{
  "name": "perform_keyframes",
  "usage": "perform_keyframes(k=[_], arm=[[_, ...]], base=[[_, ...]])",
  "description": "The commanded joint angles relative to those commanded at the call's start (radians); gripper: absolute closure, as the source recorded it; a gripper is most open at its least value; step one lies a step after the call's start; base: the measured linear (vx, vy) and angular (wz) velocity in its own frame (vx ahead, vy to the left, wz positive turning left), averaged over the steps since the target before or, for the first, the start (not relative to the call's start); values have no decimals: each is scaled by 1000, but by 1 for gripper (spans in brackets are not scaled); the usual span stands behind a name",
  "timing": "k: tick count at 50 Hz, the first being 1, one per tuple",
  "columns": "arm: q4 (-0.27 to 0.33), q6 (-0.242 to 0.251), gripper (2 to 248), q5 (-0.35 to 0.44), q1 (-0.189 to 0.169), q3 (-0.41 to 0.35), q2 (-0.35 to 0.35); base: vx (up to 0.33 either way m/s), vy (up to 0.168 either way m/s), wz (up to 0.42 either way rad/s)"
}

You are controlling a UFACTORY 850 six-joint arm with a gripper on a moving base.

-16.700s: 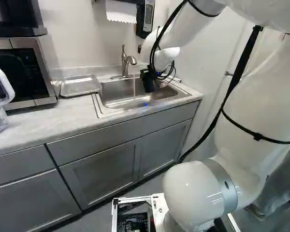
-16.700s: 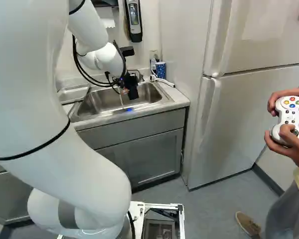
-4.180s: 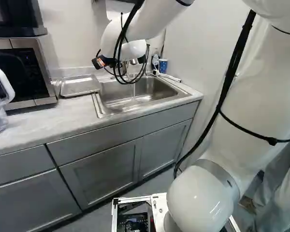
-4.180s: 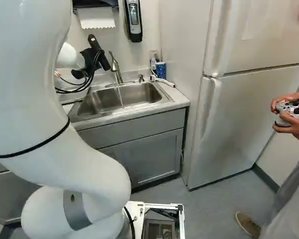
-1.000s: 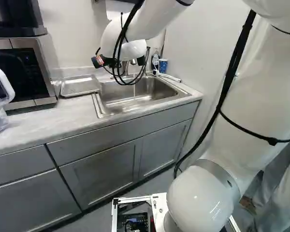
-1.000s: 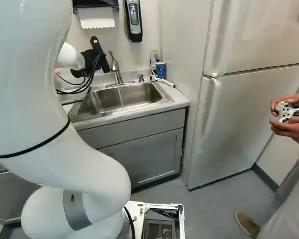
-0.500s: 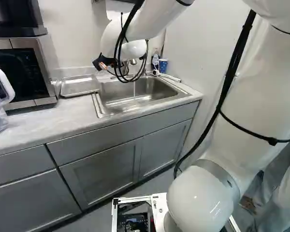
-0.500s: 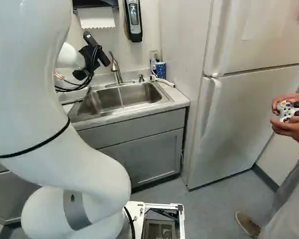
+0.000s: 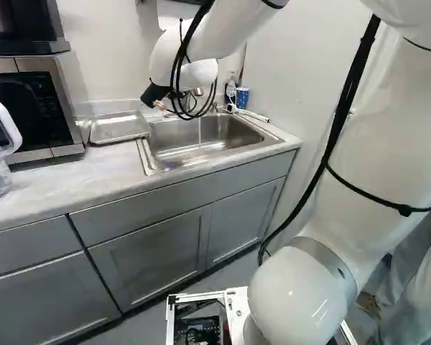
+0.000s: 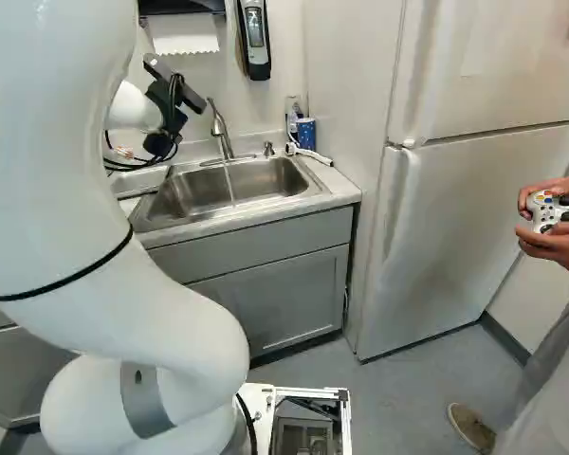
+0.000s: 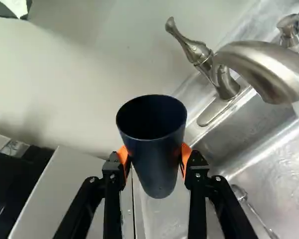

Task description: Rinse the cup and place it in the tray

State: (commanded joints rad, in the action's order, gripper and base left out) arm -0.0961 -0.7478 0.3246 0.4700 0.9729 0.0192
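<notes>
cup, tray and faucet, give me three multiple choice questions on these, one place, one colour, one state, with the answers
1. Where is the metal tray?
a) Inside the sink
b) On the counter, between microwave and sink
c) On top of the microwave

2. What colour is the cup held by the gripper?
a) White
b) Bright yellow
c) Dark blue

3. What state is the faucet in?
a) Running
b) Turned off
c) Detached and lying in the sink

Answers:
1: b, the left base view shows the metal tray beside the sink, on the microwave's side.
2: c, the wrist view shows its dark blue wall and rim between the orange pads.
3: a, both base views show a thin stream of water falling into the sink.
</notes>
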Motion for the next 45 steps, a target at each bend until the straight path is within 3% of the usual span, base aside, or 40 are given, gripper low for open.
perform_keyframes(k=[45], arm=[[0,473,129,0,0,0,0]], base=[[0,0,0]])
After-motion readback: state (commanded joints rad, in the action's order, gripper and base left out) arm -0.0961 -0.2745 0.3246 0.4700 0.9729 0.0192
